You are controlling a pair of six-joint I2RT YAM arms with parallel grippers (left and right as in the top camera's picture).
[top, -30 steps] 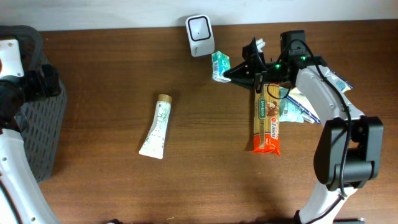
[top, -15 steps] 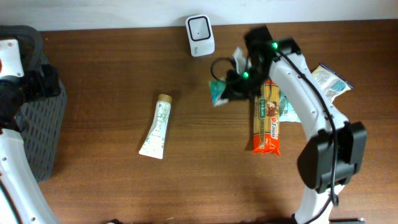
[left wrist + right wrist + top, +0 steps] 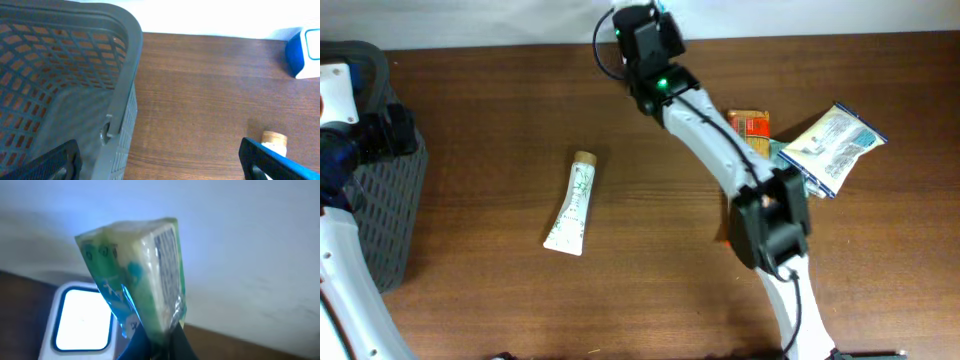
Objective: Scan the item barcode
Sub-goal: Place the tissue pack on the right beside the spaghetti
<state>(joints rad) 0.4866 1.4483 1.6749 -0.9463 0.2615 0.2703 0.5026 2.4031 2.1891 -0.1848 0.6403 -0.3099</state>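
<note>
1. Green packet (image 3: 145,275) on the right wrist camera: upright, pinched at its bottom edge by the right gripper (image 3: 155,342), with the white scanner (image 3: 82,322) at eight o'clock.
2. Overhead: that arm reaches to twelve o'clock on the table (image 3: 650,270); the toothpaste tube (image 3: 570,205) lies at nine.
3. Left wrist: the left gripper (image 3: 160,161) has its fingers spread wide beside the grey basket (image 3: 60,75).

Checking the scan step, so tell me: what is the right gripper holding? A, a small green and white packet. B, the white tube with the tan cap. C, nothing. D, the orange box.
A: the right wrist view shows the green and white packet pinched in the right gripper, by the lit scanner, while the white tube lies on the table.
</note>
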